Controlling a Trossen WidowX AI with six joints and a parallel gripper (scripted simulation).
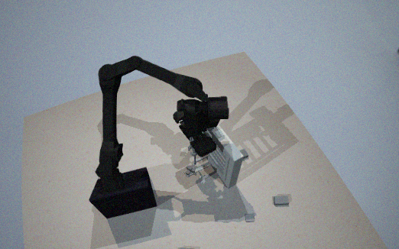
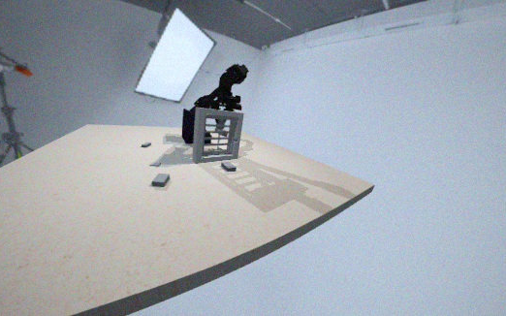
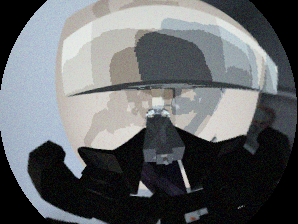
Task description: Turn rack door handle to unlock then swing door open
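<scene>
The grey rack frame (image 1: 235, 168) (image 2: 199, 138) stands upright on the table; its top is the broad pale band (image 3: 80, 57) in the wrist view. The barred door appears to sit within the frame, seemingly closed. The grey upright handle (image 3: 164, 142) stands on the arm's side of the door; it also shows through the frame in the exterior view (image 2: 220, 124). My gripper (image 1: 203, 147) (image 3: 158, 129) points down over it, with its black fingers open on both sides of the handle, not shut on it. The gripper hides the handle's top in the top view; its turn angle is unclear.
Small grey blocks lie on the table (image 1: 334, 214) (image 2: 118, 233): one block (image 1: 281, 200) (image 2: 161, 179), a smaller one (image 1: 249, 218) (image 2: 155, 164), and one block (image 1: 244, 153) (image 2: 229, 167) close behind the frame. The arm's black base (image 1: 125, 196) stands to the left in the top view.
</scene>
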